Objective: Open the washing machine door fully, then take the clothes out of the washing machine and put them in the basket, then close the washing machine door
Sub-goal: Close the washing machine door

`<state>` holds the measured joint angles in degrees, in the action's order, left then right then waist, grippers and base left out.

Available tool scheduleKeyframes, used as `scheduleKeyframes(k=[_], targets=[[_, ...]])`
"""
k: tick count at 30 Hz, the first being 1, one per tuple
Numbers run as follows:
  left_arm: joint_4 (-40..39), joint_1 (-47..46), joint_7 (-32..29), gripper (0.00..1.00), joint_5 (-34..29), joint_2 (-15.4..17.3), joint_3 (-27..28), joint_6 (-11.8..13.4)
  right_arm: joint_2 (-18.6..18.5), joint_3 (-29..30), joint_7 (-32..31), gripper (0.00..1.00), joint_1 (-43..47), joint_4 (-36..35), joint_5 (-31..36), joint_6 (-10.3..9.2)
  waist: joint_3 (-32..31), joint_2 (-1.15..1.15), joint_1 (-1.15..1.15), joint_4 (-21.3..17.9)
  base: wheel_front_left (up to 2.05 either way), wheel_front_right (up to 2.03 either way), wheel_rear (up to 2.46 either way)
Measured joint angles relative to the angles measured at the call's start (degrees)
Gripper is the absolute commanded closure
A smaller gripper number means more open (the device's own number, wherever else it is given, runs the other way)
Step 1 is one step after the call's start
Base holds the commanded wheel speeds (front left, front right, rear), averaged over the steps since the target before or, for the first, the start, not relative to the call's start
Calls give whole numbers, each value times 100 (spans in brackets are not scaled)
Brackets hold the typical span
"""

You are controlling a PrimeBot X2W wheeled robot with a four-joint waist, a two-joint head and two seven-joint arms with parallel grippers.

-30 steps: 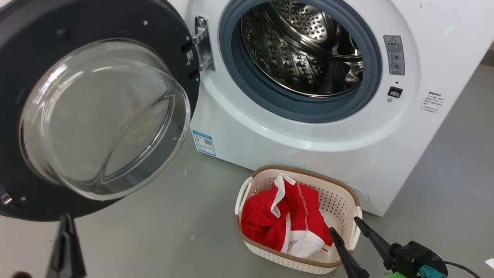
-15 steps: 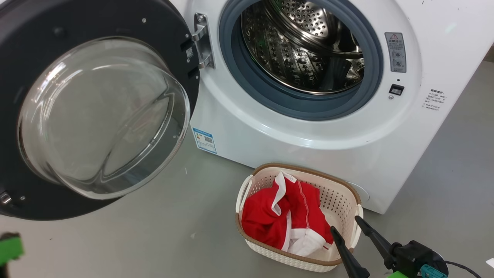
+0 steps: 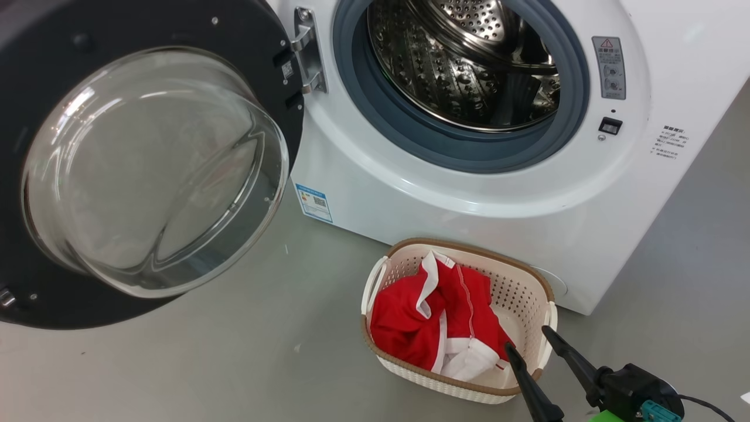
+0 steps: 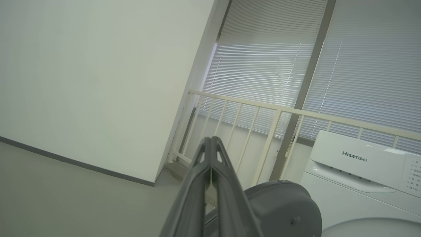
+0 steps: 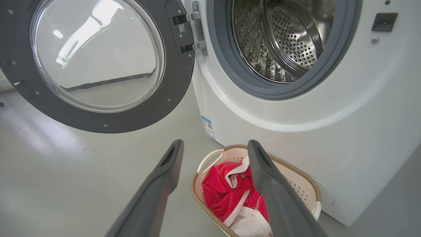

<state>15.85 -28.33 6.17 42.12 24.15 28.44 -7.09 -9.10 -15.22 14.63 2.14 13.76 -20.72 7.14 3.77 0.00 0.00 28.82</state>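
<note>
While the washing machine door (image 3: 146, 170) stood wide open at the left, the left gripper (image 4: 210, 141), fingers clenched together on nothing, pointed upward. Rightward, the drum (image 3: 463, 64) of the washing machine (image 3: 469, 205) looked empty. The clothes (image 3: 410, 322) lay heaped in the basket (image 3: 469, 249) on the floor (image 3: 234, 351), and the right gripper (image 3: 527, 338) hung beside it with fingers released. Closing seemed next: a steady push on the outer rim, far from the hinge (image 3: 307, 58), would latch it best.

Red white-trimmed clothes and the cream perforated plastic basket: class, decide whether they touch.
Touching. The head view shows the red clothes lying crumpled inside the cream perforated basket, heaped against its left wall.
</note>
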Motion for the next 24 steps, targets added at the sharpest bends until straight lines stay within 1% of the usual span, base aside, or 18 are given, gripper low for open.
scheduleKeyframes(k=[4, 7, 12, 19, 24], targets=[[833, -481, -414, 100, 255, 346, -78, 0, -14, 24, 0, 0, -3, -2, 1, 0, 66, 0, 0, 6, 0, 0, 0], [1478, -860, -877, 100, 556, 455, -160, 0, -19, 56, 0, 0, -4, -3, 9, 0, 114, 0, 0, 14, 0, 0, 0], [2393, -1340, -1527, 100, 875, 683, -266, 0, -34, 91, 0, 0, -6, -8, 12, 0, 190, 0, 0, 25, 0, 0, 0], [3296, -1722, -2525, 100, 1134, 840, -506, 0, -93, 125, 0, 0, -10, -66, 26, 0, 333, 0, 0, 17, 0, 0, 0], [3623, -1806, -3015, 100, 1318, 909, -581, 0, -130, 123, 0, 0, -42, -83, 56, 0, 458, 0, 0, -35, 0, 0, 0]])
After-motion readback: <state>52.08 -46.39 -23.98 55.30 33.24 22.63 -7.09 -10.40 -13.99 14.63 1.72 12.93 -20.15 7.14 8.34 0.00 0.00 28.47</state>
